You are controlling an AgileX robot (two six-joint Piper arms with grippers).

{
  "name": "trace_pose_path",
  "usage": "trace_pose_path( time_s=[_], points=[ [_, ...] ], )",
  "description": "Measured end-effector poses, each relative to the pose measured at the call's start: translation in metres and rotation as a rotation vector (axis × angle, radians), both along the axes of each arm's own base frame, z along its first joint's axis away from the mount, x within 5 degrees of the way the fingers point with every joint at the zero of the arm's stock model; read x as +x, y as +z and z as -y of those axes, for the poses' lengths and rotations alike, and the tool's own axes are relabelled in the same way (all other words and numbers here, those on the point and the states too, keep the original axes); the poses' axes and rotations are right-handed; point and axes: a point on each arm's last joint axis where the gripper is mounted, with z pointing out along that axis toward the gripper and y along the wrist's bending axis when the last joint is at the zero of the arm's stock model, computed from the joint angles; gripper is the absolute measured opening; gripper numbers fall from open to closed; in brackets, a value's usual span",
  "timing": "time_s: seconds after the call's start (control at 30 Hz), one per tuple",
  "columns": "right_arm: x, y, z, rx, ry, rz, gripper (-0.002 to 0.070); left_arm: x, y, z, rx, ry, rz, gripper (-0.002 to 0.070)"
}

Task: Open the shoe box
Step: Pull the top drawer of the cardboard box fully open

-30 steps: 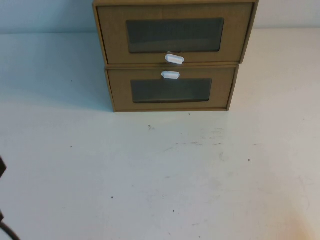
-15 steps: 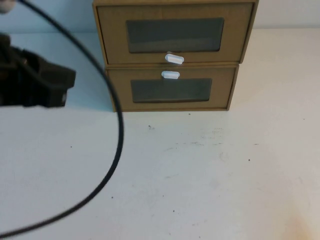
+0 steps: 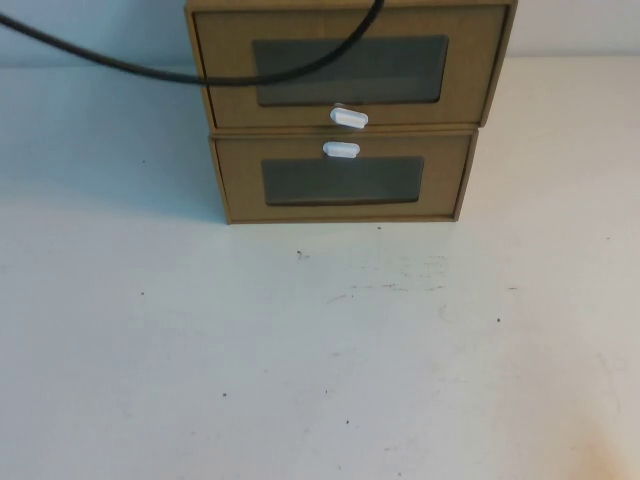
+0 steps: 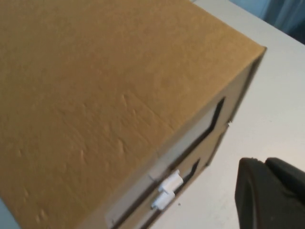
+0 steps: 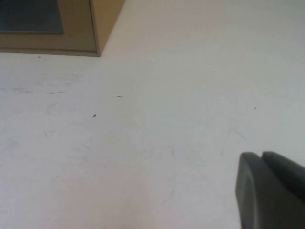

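Two brown cardboard shoe boxes are stacked at the back of the table, the upper box (image 3: 350,65) on the lower box (image 3: 340,180). Each front has a dark window and a white handle: upper handle (image 3: 349,118), lower handle (image 3: 341,150). Both fronts are shut. In the left wrist view my left gripper (image 4: 265,164) hovers above and in front of the stack's top (image 4: 105,95), fingers together, holding nothing; both handles (image 4: 170,182) show below it. My right gripper (image 5: 261,157) is shut and empty over bare table, well off from the box corner (image 5: 102,24).
A black cable (image 3: 150,70) from my left arm crosses the upper box's front in the high view. The white table (image 3: 320,350) carries only small specks and scuffs in front of the boxes.
My left arm rose from the lower left, swept across the left side of the high view and left it upward. Only its cable shows now. The boxes have not moved.
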Motion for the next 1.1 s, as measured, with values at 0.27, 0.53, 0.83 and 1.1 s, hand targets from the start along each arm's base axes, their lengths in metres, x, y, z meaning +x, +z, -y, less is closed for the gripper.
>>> trace_pose_path(
  time_s=[0.27,0.53,0.83,1.1],
  points=[
    [0.0,0.0,0.0,0.0,0.0,0.0,-0.0013,0.065,-0.03,0.029,-0.04,-0.031,-0.003,-0.0005],
    [0.0,0.0,0.0,0.0,0.0,0.0,-0.0013,0.111,-0.069,0.019,-0.113,0.019,-0.066,-0.0005],
    [0.0,0.0,0.0,0.0,0.0,0.0,-0.0013,0.124,-0.081,0.013,-0.127,0.023,-0.069,-0.0005],
    [0.0,0.0,0.0,0.0,0.0,0.0,-0.0013,0.129,-0.09,0.015,-0.126,0.017,-0.084,-0.0005]
  ],
)
